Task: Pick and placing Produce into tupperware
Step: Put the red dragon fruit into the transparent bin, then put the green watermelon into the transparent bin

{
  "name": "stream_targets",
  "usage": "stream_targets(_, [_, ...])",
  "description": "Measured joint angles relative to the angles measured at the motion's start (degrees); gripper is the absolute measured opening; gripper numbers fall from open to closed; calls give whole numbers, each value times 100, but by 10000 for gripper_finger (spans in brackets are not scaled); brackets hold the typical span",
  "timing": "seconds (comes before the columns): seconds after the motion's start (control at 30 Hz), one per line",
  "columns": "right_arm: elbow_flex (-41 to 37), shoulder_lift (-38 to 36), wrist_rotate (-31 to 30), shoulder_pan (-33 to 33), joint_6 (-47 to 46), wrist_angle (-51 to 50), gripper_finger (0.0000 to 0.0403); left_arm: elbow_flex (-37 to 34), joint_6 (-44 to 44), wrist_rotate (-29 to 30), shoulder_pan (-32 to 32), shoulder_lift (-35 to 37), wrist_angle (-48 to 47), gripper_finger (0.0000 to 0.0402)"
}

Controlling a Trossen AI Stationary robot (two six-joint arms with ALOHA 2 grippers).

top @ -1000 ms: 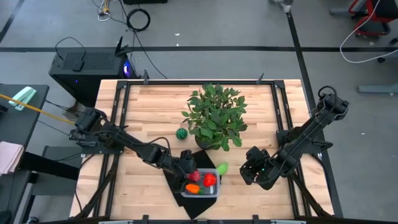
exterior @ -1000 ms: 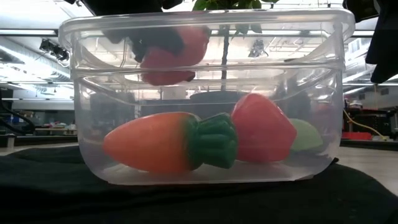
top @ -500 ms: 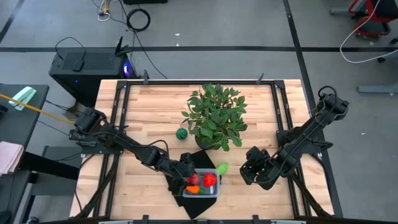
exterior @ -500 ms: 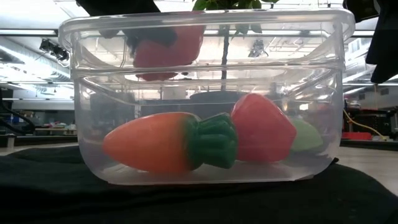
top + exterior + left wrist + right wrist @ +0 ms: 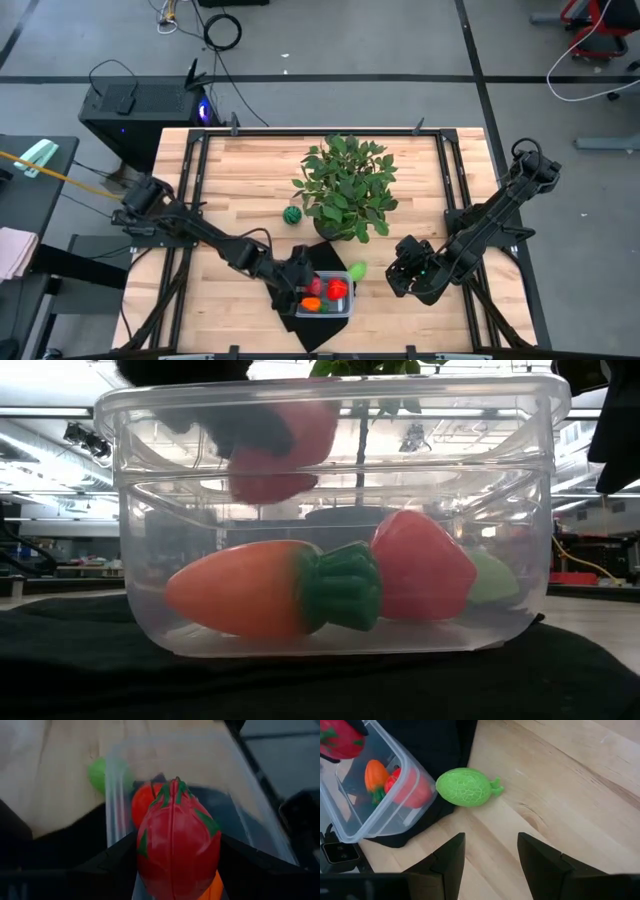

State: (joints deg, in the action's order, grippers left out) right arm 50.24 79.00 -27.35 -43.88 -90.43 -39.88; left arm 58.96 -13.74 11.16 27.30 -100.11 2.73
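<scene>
Two smooth moulded pieces, orange carrot (image 5: 268, 588) and red strawberry (image 5: 420, 565), lying in the clear rounded tupperware (image 5: 140, 510) on the black mat (image 5: 318, 330). Third, a glossy red fruit (image 5: 178, 840), clenched in the left claw (image 5: 301, 283) above the tub, at the same height as before. Netted yellow-green piece (image 5: 466, 787) beside it on the wooden desk (image 5: 240, 190). Right claw (image 5: 488, 855) parted, unmoved.

Left gripper (image 5: 303, 283) fingers clamped, arm stretched low; right gripper (image 5: 401, 279) fingers parted, hovering.
</scene>
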Motion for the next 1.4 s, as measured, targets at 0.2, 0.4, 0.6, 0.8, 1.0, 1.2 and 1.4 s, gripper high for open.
stream_targets(0.2, [0, 0, 0, -2, 2, 38, 187, -7, 267, 343, 137, -87, 69, 238])
stream_targets(0.4, [0, 0, -1, 0, 7, 38, 187, -2, 302, 469, 149, -131, 203, 234])
stream_targets(0.6, [0, 0, -1, 0, 15, 38, 187, -2, 283, 429, 140, -130, 217, 242])
stream_targets(0.8, [0, 0, 0, 0, 15, 38, 187, -2, 239, 407, 145, -131, 214, 243])
stream_targets(1.0, [2, 0, -1, -2, 15, 54, 187, -2, 205, 403, 146, -130, 214, 257])
stream_targets(1.2, [2, 0, -2, 0, 15, 66, 187, -2, 193, 326, 140, -129, 214, 261])
stream_targets(1.4, [2, 0, -2, -2, 15, 77, 187, -2, 88, 293, 140, -129, 180, 259])
